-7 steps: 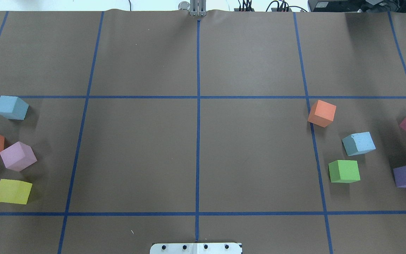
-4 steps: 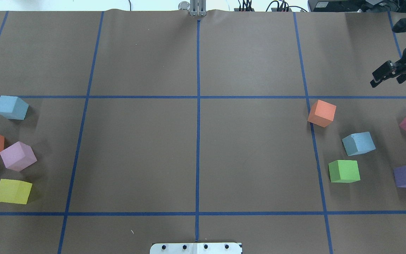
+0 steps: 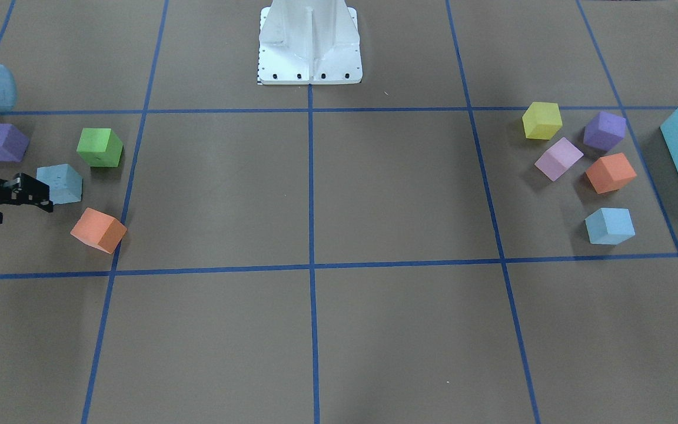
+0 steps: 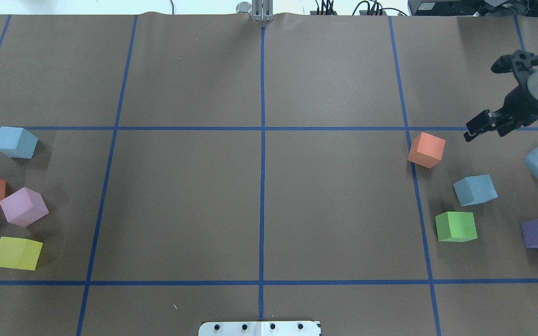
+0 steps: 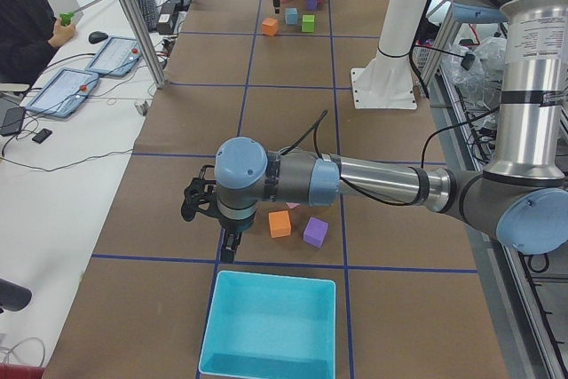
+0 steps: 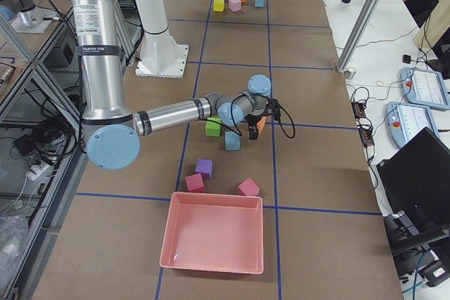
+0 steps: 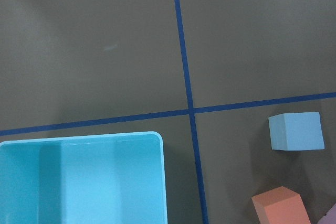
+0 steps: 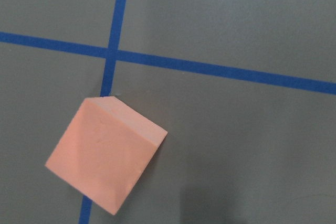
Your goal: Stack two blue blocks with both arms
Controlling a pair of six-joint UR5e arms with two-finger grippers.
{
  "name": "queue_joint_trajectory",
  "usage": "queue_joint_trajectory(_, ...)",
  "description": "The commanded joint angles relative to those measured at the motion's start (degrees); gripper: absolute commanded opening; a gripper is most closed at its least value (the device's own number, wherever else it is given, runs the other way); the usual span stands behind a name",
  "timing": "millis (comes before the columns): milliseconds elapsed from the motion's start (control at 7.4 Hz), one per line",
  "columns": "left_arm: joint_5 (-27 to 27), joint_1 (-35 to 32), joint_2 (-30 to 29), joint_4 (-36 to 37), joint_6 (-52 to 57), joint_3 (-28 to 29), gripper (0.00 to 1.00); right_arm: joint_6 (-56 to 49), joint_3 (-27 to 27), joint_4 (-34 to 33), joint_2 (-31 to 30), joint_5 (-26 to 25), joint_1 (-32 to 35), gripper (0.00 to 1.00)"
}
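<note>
The white base mount is taken as the reference for all places. The first blue block is seen on the desk, far out on the mount's right side. It is set between an orange block, which lies farther from the mount, and a green block, which lies nearer to it, and it is apart from both. The second blue block is found far out on the mount's left side, as the cube of that cluster farthest forward from the mount, and is touched by none of the others. The right end effector is held above the desk, beyond the orange block as counted from the mount, with its fingers spread wide. The left end effector is shown only from the desk's end, near a turquoise bin at the far left of the mount; whether its fingers are apart or together cannot be told.
</note>
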Motion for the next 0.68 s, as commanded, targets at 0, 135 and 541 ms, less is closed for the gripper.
queue_joint_trajectory(0, -0.07, 0.0, 0.12, 0.0, -0.09, 0.0, 0.98, 1.86, 0.05, 3.86, -2.95, -1.85, -2.38, 1.0)
queue_joint_trajectory(135, -0.07, 0.0, 0.12, 0.0, 0.0, 0.0, 0.98, 1.77, 0.05, 4.47, -3.74, -2.82, -2.73, 1.0)
queue_joint_trajectory(541, -0.07, 0.0, 0.21, 0.0, 0.0, 0.0, 0.98, 1.77, -0.03, 4.12, -4.1, -6.07, -4.4, 1.0)
